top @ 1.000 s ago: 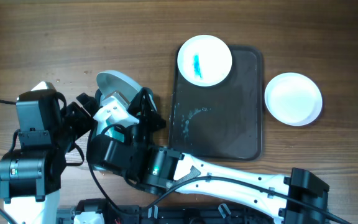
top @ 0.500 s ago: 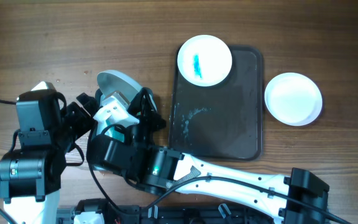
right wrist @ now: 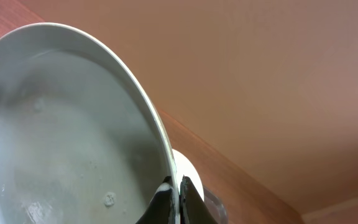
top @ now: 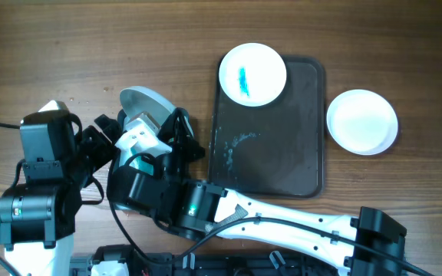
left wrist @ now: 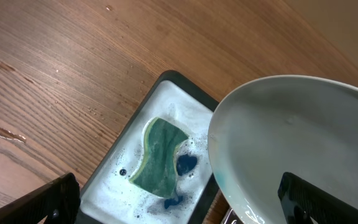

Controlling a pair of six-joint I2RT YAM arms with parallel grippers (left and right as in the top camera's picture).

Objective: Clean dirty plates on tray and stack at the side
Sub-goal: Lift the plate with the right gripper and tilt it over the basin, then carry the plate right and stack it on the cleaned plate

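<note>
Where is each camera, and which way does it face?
Overhead: above the table, straight down on the dark tray, a smeared plate on its corner, a white plate beside it; left arm and right arm show.
Left wrist: on the left arm, looking down at a sponge in a pale tray; left gripper open at the bottom corners.
Right wrist: on the right arm, looking along the held plate; right gripper shut on its rim.
Shared: the held plate shows in all three.

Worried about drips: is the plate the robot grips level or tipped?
Tipped. The right gripper pinches the plate by its rim, and overhead it shows as a half-oval, not a full circle.
</note>
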